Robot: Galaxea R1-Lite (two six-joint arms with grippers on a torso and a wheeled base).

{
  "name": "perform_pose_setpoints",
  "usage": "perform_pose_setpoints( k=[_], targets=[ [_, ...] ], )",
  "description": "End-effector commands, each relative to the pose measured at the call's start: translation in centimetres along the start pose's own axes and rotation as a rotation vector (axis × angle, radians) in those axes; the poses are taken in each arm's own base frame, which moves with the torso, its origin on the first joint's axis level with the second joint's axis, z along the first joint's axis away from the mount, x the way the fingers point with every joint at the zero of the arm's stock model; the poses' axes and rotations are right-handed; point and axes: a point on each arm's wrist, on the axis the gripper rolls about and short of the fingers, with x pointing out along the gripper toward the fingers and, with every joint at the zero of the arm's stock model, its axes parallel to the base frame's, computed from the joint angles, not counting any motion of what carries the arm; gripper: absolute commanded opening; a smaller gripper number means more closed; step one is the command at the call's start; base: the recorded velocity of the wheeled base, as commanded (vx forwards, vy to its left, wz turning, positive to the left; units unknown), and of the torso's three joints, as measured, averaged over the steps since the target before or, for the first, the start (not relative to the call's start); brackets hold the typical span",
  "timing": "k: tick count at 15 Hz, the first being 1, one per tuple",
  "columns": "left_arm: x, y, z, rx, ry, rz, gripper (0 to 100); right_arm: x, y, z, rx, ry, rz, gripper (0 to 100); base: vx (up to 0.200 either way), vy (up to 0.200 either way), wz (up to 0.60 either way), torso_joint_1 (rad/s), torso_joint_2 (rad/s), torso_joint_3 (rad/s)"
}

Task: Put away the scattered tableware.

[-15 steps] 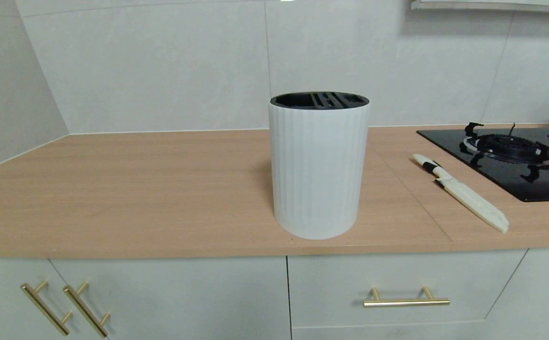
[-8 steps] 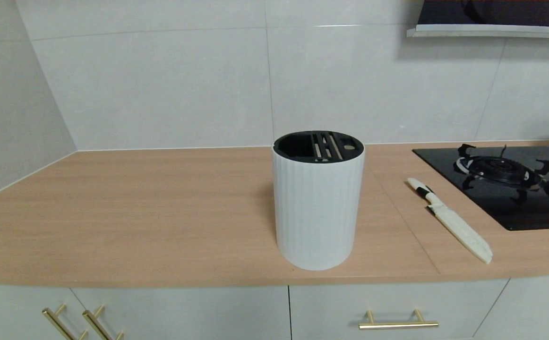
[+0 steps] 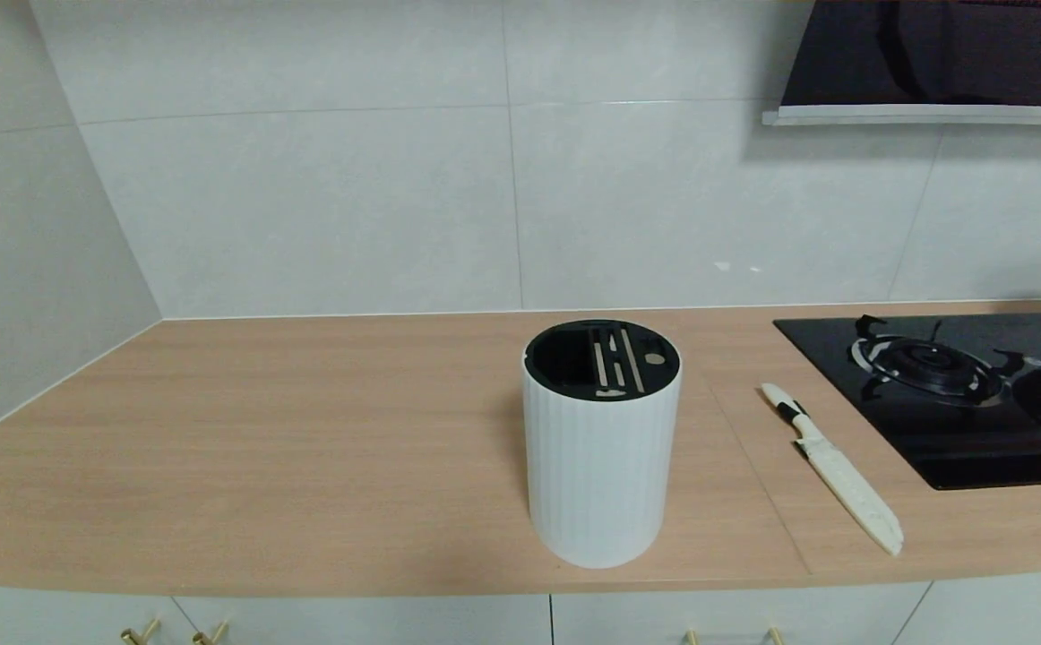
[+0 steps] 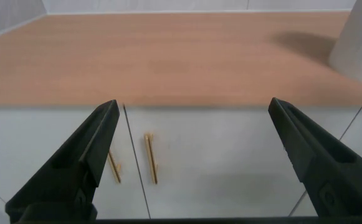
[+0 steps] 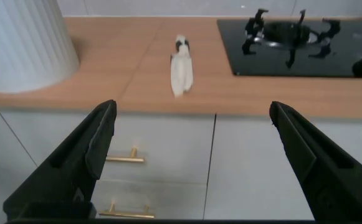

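Noted knife (image 3: 830, 466) lying flat on counter (image 3: 305, 448) near front edge, between upright ribbed holder (image 3: 601, 457) and hob (image 3: 959, 443), touching neither. Found left gripper (image 4: 192, 103) and right gripper (image 5: 192, 104) off the front edge, before cabinet doors (image 4: 230, 155), jaws spread wide on both, gripping nothing, touching nothing.

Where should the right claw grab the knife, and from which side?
Take the knife by its handle, the far end with the black band. It lies flat on the countertop, blade toward the front edge, so probably come straight down from above, jaws across the handle's width. The right claw is open and on that side.
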Motion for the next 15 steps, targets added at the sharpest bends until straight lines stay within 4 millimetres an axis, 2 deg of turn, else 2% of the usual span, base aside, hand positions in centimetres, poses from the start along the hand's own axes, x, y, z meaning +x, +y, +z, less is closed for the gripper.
perform_pose_setpoints(
  k=[1,10,12,15],
  targets=[
    [0.0,0.0,0.0,-0.001,0.0,0.001,100,0.01,0.0,0.0,-0.001,0.001,0.001,100,0.0,0.0,0.0,0.256,-0.55,-0.295],
    [0.01,0.0,0.0,-0.001,0.001,0.001,100,0.01,0.0,0.0,-0.001,0.001,0.001,100,0.0,0.0,0.0,0.264,-0.56,-0.301],
    [0.0,0.0,0.0,-0.001,0.0,0.001,100,0.01,0.0,0.0,-0.001,0.001,0.001,100,0.0,0.0,0.0,0.21,-0.42,-0.222],
    [0.0,0.0,0.0,-0.001,0.0,0.001,100,0.01,0.0,0.02,-0.001,0.0,0.002,100,0.0,0.0,0.0,0.044,-0.09,-0.044]
  ],
)
